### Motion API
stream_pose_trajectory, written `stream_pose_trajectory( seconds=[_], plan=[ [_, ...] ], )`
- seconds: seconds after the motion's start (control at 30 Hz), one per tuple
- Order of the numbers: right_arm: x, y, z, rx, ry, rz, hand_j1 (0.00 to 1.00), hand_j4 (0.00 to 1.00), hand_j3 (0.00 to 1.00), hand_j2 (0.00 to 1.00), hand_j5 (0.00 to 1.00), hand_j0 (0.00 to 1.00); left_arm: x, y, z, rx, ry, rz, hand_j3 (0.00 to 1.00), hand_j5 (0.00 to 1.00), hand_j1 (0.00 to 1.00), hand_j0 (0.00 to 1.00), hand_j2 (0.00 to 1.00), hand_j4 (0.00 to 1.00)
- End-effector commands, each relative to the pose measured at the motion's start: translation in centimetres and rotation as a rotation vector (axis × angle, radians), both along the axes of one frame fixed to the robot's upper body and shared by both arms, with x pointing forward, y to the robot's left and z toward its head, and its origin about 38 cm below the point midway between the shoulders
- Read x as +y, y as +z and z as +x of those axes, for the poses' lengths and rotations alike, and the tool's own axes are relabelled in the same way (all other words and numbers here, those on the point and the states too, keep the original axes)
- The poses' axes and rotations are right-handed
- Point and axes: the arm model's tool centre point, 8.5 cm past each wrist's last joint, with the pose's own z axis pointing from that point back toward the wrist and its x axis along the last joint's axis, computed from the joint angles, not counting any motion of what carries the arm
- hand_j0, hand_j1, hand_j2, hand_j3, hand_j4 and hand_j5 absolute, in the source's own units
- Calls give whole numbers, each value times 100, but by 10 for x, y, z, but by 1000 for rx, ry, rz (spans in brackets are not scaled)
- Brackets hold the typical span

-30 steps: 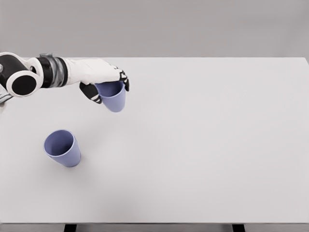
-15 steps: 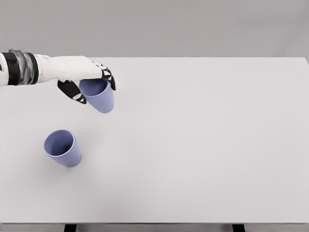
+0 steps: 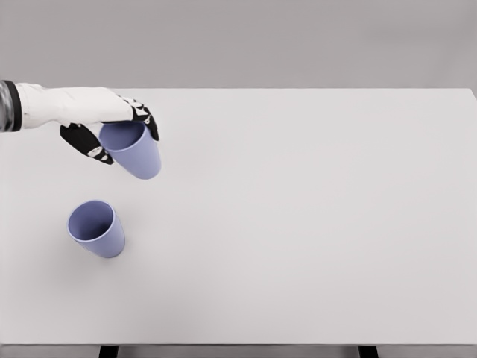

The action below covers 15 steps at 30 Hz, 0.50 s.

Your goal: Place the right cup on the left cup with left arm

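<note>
since the earlier frames the left hand (image 3: pixel 104 127) has carried the held cup (image 3: pixel 134 151) leftward, toward the standing cup (image 3: pixel 97 228). fingers are wrapped around the held cup's rim; it hangs above the table (image 3: pixel 313 224), behind and slightly right of the standing cup. both cups show nothing inside.

Both cups are looking like smooth matt plastic, the held cup (image 3: pixel 134 151) and the standing cup (image 3: pixel 97 228) alike. The table (image 3: pixel 313 224) is showing a flat, matt finish, and the left hand (image 3: pixel 104 123) is looking like smooth white plastic with darker, rubbery-looking fingers (image 3: pixel 149 121).
</note>
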Motion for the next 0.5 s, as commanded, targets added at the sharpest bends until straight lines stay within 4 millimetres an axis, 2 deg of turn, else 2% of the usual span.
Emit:
stream_pose_trajectory(
  seconds=[0.0,0.2,0.47],
  plan=[
    [0,0,0,0,0,0,100,100,100,100,100,100,6,5,-3,-3,-2,-12,65,65,65,65,65,65],
    [0,0,0,0,0,0,100,100,100,100,100,100,19,14,-15,-30,-85,-18,65,65,65,65,65,65],
    [0,0,0,0,0,0,100,100,100,100,100,100,27,25,-32,-83,-231,-15,65,65,65,65,65,65]
  ],
)
